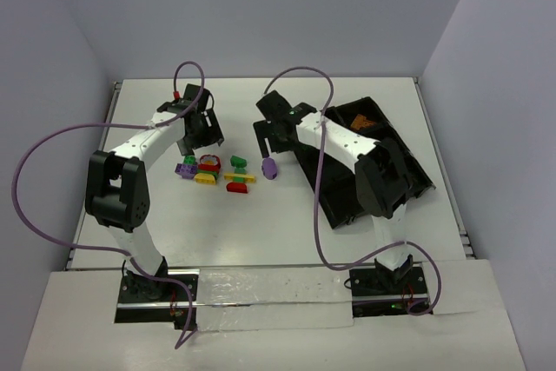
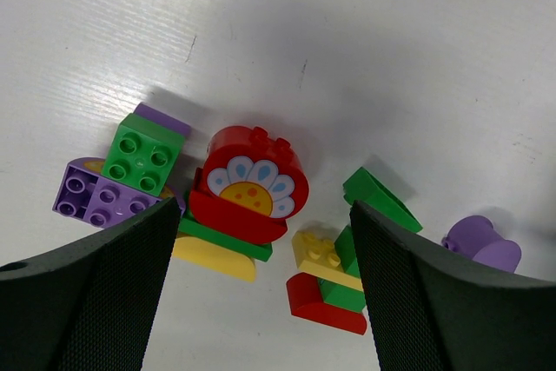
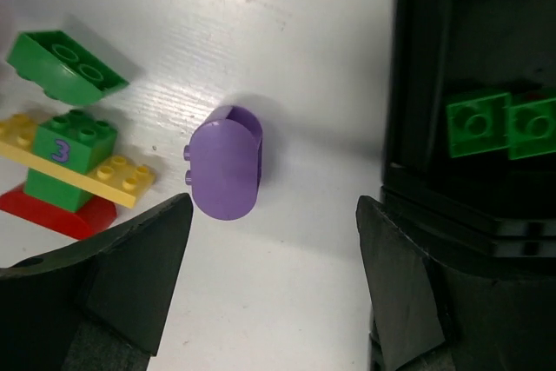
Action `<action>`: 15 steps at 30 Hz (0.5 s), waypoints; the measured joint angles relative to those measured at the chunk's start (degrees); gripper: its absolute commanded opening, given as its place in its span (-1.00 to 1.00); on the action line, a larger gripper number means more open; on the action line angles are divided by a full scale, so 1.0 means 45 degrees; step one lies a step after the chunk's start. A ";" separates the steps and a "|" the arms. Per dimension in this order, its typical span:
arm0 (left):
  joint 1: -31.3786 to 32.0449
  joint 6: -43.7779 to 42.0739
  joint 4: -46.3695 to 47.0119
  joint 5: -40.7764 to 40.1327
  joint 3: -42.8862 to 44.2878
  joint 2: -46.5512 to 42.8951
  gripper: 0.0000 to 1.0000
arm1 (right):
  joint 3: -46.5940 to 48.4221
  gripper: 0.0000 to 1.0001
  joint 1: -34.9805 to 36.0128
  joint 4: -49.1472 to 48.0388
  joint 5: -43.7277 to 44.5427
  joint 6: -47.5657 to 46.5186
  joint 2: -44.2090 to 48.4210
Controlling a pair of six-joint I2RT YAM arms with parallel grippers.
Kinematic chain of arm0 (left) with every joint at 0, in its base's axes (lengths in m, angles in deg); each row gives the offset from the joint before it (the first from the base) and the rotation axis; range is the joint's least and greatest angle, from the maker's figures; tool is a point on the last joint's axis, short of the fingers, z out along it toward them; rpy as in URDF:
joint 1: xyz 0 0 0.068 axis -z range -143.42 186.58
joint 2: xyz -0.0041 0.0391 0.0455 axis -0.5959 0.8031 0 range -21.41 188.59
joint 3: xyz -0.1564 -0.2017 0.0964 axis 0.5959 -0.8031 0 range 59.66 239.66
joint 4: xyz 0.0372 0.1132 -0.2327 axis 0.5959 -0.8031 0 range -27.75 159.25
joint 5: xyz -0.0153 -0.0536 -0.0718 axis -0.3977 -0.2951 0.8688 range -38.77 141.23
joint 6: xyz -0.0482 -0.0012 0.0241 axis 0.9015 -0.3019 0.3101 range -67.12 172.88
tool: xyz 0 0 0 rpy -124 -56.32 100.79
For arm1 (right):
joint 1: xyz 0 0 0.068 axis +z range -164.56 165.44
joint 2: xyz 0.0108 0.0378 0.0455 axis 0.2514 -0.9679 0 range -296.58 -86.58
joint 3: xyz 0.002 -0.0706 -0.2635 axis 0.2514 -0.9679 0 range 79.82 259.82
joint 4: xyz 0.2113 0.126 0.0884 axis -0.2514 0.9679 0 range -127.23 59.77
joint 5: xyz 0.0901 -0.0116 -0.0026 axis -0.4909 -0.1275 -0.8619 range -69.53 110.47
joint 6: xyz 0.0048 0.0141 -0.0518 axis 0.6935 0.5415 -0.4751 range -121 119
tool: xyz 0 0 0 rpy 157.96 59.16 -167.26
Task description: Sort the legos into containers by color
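background: plain pale walls are being seen around a white table (image 1: pixel 287 215); its near edge is being covered by the arm bases and a taped strip.
left gripper (image 2: pixel 261 215): fingers are being held wide apart over the pile, nothing being gripped; their lower parts are being cut off by the frame edge.
legos (image 1: pixel 213 171): most are being kept in a loose pile on the table, left of centre, outside the tray.
red flower brick (image 2: pixel 252 184): being seen between the left fingers, lying beside green and yellow pieces that are being seen plainly next to it.
green brick (image 2: pixel 143 154): being carried on a purple brick (image 2: pixel 91 197), whose corner is being hidden by one finger.
right gripper (image 3: pixel 274 215): fingers are being held open, nothing being gripped.
purple rounded brick (image 3: pixel 226 162): lying alone on the table, near one right finger, apart from the tray.
tray (image 3: pixel 417 84): black, on the table's right side; much is being hidden by the right arm from above, so the compartment layout cannot be told.
green pair (image 3: pixel 504 123): two bricks side by side in one compartment, one being cut off at the frame edge.
orange item (image 1: pixel 360 121): sitting in a far compartment, too small to make out.
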 measured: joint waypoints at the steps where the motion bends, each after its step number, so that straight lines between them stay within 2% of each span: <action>1: 0.0000 0.0024 0.0003 -0.0018 -0.0019 -0.0013 0.80 | -0.0068 0.69 0.0050 0.0008 -0.0046 0.0082 -0.0135; 6: 0.0000 0.0170 0.0030 -0.0095 -0.0229 -0.0241 0.89 | -0.0074 0.70 0.0097 -0.0028 -0.0172 0.0517 -0.0788; 15: 0.0000 0.0260 0.0062 -0.0295 -0.0585 -0.0816 0.89 | -0.0073 0.67 0.0119 -0.0571 -0.0996 0.0898 -0.1507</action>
